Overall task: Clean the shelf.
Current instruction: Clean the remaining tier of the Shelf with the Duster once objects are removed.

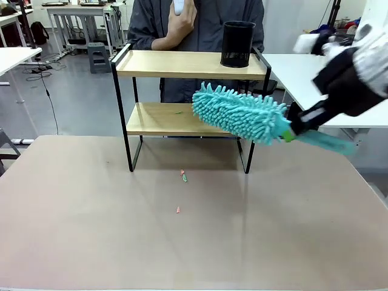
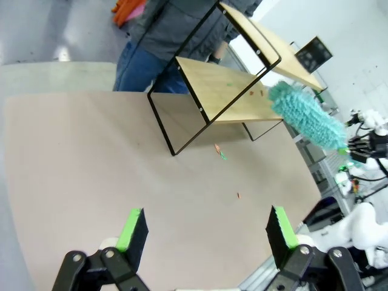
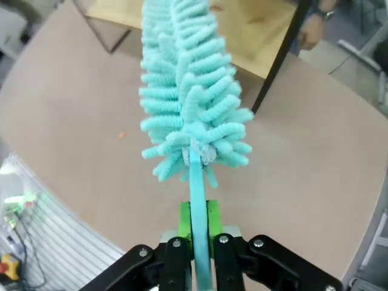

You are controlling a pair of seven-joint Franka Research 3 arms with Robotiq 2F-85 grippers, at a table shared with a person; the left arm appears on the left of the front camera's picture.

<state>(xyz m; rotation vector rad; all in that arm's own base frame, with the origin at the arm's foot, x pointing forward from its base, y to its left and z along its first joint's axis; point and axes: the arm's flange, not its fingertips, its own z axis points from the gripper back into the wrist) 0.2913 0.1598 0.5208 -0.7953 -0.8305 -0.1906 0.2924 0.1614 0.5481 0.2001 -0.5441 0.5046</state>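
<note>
The shelf (image 1: 182, 63) stands at the far side of the table, two light wooden boards on a black frame. A black mesh cup (image 1: 237, 43) sits on its top board at the right. My right gripper (image 1: 295, 129) is shut on the handle of a teal fluffy duster (image 1: 239, 113), whose head hangs in front of the right end of the lower board (image 1: 159, 119). In the right wrist view the duster (image 3: 188, 91) points at the shelf (image 3: 254, 27) from between the fingers (image 3: 182, 219). My left gripper (image 2: 206, 229) is open above the table, with nothing between its pads.
Small pink and green crumbs (image 1: 183, 176) lie on the brown table (image 1: 85, 218) in front of the shelf, another (image 1: 178, 210) nearer me, and a green bit (image 1: 179, 111) on the lower board. A person (image 1: 194, 24) stands behind the shelf, one hand raised holding a white object.
</note>
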